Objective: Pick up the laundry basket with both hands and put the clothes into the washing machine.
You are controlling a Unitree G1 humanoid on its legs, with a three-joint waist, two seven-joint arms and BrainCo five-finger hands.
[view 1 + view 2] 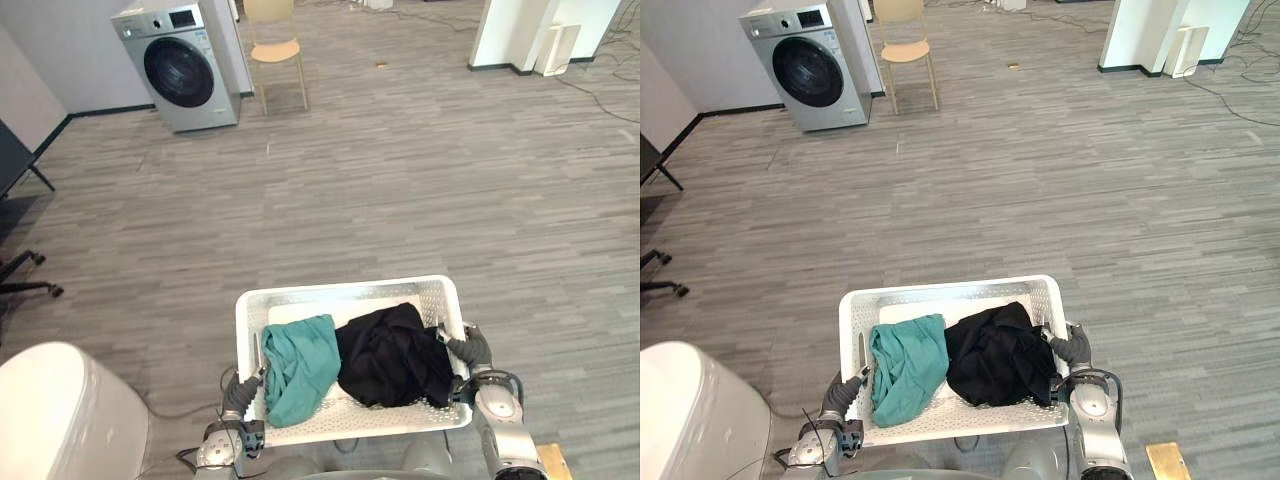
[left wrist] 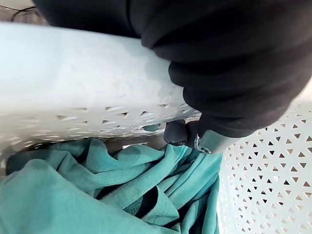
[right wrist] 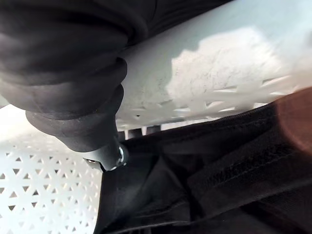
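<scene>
Could tip or slip on the walk to the washing machine (image 1: 180, 68), well apart across the floor. Carrying the laundry basket (image 1: 350, 292) by its thin side rims only, w/ teal garment (image 1: 298, 365) and black garment (image 1: 395, 355) loose inside. Left hand (image 1: 240, 393) curled on left rim, right hand (image 1: 468, 349) on right rim. Fingertips (image 2: 175, 132) prob. hooked inside the wall; rest hidden.

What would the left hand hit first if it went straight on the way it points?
The teal garment. The left hand grips the laundry basket at its left rim, pointing inward, and the wrist view shows teal cloth just past its fingers. The gap is unclear, probably slight.
</scene>
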